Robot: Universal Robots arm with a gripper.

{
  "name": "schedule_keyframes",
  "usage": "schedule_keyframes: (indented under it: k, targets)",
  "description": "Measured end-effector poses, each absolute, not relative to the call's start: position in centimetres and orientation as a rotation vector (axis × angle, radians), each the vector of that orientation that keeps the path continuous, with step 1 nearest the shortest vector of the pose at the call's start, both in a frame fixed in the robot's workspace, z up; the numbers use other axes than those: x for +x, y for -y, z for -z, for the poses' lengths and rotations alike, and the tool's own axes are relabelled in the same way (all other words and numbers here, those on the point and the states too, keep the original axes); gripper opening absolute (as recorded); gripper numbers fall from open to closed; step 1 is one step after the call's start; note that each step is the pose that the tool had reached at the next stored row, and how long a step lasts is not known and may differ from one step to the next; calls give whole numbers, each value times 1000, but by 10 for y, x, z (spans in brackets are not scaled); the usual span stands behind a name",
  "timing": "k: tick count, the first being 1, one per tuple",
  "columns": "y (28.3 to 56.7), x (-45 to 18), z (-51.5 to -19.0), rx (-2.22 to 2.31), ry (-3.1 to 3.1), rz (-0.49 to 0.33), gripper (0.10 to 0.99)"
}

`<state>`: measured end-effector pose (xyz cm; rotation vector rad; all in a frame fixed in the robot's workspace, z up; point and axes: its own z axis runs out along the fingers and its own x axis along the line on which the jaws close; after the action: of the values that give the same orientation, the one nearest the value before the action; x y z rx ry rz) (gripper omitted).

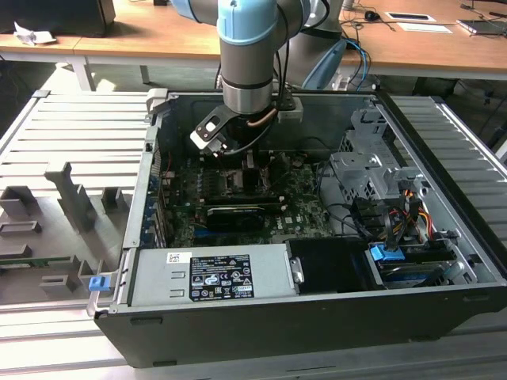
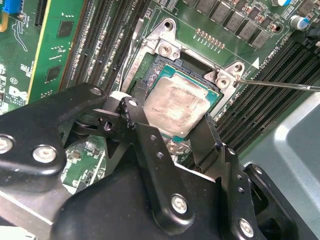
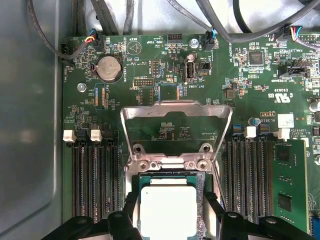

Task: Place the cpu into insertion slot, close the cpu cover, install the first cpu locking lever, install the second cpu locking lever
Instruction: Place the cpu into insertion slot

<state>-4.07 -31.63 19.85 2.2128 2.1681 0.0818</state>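
Robotics lab bench: robot arm [image 1: 249,55] over an opened desktop tower [image 1: 317,324] on a ribbed aluminium table [image 1: 79,127], grey fixture blocks [image 1: 71,198] beside the arm, wooden desks [image 1: 158,32] with cables behind it.

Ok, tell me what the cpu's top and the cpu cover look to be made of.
The cpu: its top is likely metal, dull silver-grey and matte, with smeared patches. The cpu cover: apparently thin stamped sheet metal, bare grey, glinting along its edges.
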Motion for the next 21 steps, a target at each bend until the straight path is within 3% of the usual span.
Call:
schedule_keyframes:
  k: [2,3,9,10,21]
  targets:
    - [316,-41,-199,2212,-2168,-80,600]
    - [316,-41,-199,2212,-2168,-80,537]
    - [316,-41,-198,2212,-2167,-79,549]
    - [316,-41,-199,2212,-2167,-79,612]
    - [316,-41,-210,2213,-2167,-77,612]
